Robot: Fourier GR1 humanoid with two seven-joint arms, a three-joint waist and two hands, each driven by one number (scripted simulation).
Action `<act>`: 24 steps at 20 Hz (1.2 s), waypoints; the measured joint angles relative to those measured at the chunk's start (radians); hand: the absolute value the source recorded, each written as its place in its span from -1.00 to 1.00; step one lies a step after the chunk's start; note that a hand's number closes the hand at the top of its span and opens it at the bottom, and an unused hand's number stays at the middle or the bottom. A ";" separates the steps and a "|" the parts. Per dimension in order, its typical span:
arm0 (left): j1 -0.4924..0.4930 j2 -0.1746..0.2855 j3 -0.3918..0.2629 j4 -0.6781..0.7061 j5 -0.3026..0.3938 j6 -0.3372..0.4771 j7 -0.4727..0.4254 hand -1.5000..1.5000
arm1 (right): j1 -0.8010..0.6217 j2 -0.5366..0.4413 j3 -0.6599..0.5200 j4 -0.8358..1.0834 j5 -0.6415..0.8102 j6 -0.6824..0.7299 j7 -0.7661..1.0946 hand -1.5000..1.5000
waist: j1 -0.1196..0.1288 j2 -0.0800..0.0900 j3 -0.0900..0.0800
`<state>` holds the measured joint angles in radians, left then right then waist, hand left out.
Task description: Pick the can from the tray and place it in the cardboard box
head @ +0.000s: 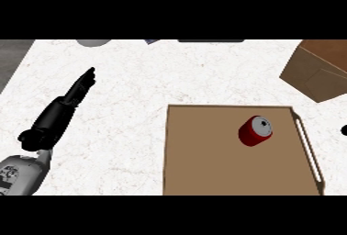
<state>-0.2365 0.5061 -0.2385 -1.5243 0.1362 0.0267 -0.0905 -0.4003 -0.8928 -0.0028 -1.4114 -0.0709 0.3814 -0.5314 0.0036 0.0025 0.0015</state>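
Observation:
A red can [255, 131] with a silver top stands upright on the brown tray [210, 160], toward its far right part. The cardboard box [318, 69] sits at the far right of the counter, beyond the tray, partly cut off by the view's edge. My left hand [80, 87] lies far to the left of the tray, fingers straight and pointing away, holding nothing. At the right edge, level with the can, a small black tip [344, 131] shows; too little of it is visible to tell whether it is my right hand.
The white marble counter [136, 69] stretches between my left hand and the tray. A grey round object [93, 42] and two dark things [210, 40] peek in at the far edge. The tray has a pale handle [308, 147] along its right side.

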 measured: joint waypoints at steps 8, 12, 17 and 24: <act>-0.006 -0.009 0.018 0.012 -0.009 -0.014 -0.005 0.00 | 0.001 -0.124 0.128 -0.134 0.249 0.056 0.019 -1.00 | -0.004 -0.004 -0.002; 0.001 -0.017 0.022 0.008 -0.019 -0.018 -0.005 0.00 | -0.010 -0.137 0.194 -0.272 0.319 0.105 0.148 -1.00 | -0.005 -0.006 -0.003; 0.001 -0.033 0.026 0.009 -0.039 -0.026 0.002 0.00 | -0.011 -0.117 0.255 -0.415 0.404 0.162 0.320 -1.00 | -0.006 -0.005 -0.003; 0.010 -0.055 0.053 0.021 -0.060 -0.053 -0.019 0.00 | 0.020 -0.045 0.292 -0.561 0.451 0.281 0.552 -1.00 | -0.005 -0.004 -0.003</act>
<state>-0.2269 0.4513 -0.1850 -1.5036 0.0764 -0.0264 -0.1094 -0.3802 -0.9373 0.2893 -1.9721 0.3799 0.6625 0.0204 -0.0016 -0.0020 -0.0011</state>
